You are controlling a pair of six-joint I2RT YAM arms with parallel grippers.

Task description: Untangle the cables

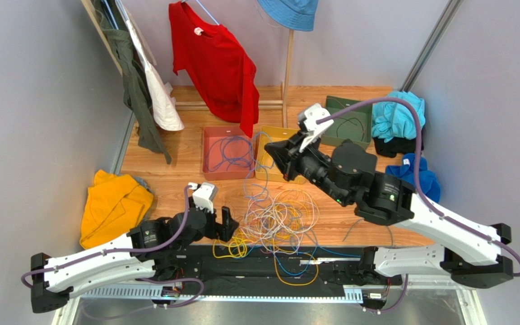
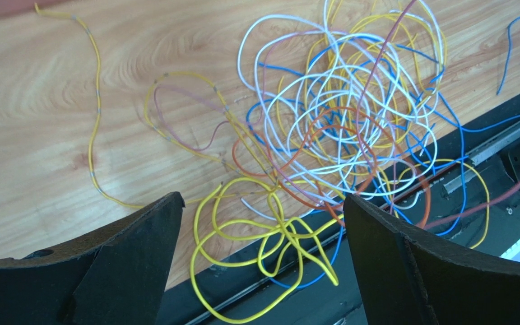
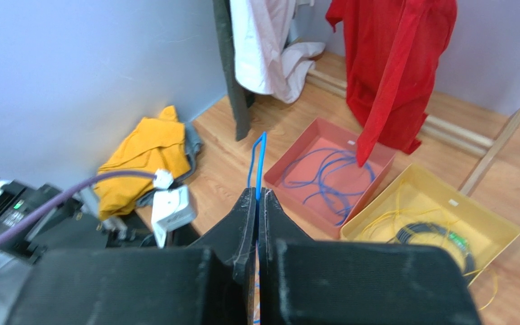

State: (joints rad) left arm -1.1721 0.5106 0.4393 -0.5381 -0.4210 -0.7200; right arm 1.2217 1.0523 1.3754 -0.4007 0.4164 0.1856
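The cables [image 1: 280, 217] lie in a tangle of yellow, white, blue, orange and purple wires on the wooden table, spilling over its black front rail. They also show in the left wrist view [image 2: 344, 122]. My left gripper [image 1: 225, 223] is open and empty [image 2: 263, 200], low over a looped yellow cable [image 2: 269, 237] at the tangle's near left edge. My right gripper [image 1: 273, 150] is raised near the trays and shut [image 3: 258, 193] on a thin blue cable [image 3: 256, 159] that sticks up in a narrow loop from between the fingertips.
A red tray [image 1: 208, 169] holds blue cables, with a yellow tray [image 1: 264, 145] beside it and a green tray [image 1: 351, 112] at the back right. A yellow-orange cloth [image 1: 113, 203] lies left, blue clothes [image 1: 395, 118] right. A red shirt [image 1: 218, 64] hangs behind.
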